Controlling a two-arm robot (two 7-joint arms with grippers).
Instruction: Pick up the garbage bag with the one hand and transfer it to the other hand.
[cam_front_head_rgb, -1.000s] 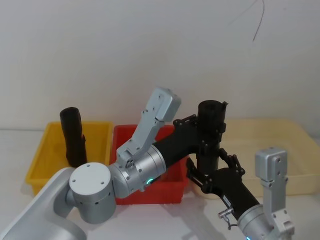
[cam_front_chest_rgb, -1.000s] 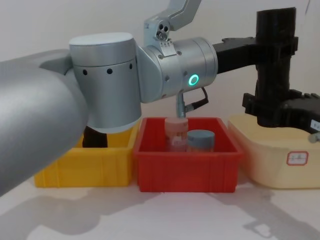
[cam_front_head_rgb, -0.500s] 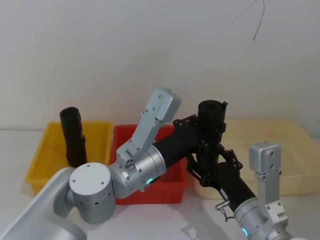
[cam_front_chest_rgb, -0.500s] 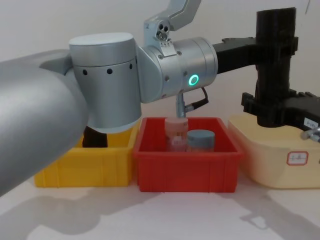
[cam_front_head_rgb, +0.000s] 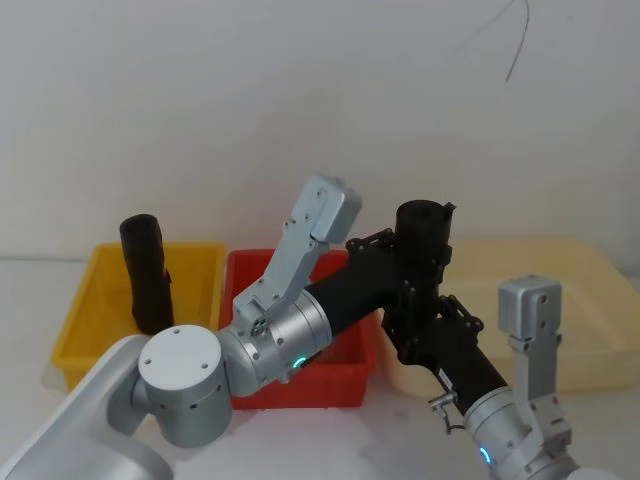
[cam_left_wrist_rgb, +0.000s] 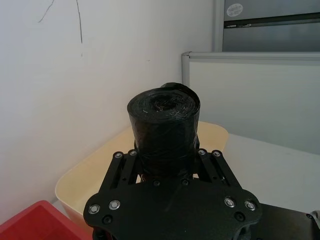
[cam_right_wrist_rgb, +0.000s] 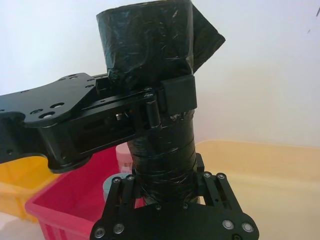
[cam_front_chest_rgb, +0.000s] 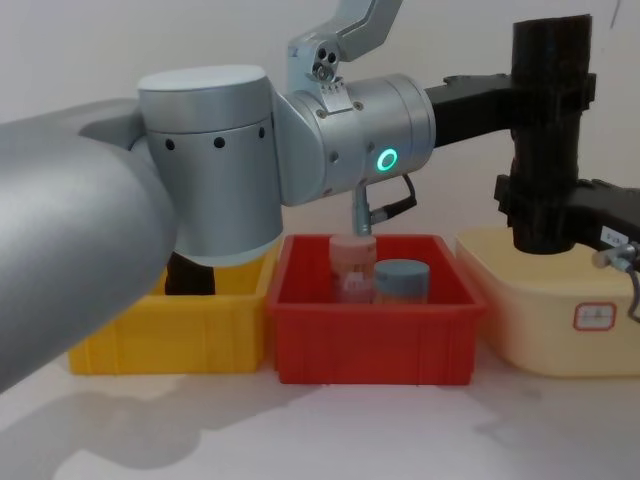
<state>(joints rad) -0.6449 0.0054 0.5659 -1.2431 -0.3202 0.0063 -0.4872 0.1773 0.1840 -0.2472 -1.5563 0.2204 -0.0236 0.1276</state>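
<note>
Two pincers of mine meet on one bag — it stands upright in the air above the cream tub, beside the red bin. My left pincer is clamped round its upper part. My right pincer sits around its lower end, partly covering it — whether it grips, I cannot tell.

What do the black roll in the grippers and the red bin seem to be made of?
The garbage bag, held high by the left gripper and low by the right gripper: thin black plastic film, matte with faint glints; creases and a loose flap show it. The red bin: probably rigid moulded plastic, smooth, slightly glossy.
</note>
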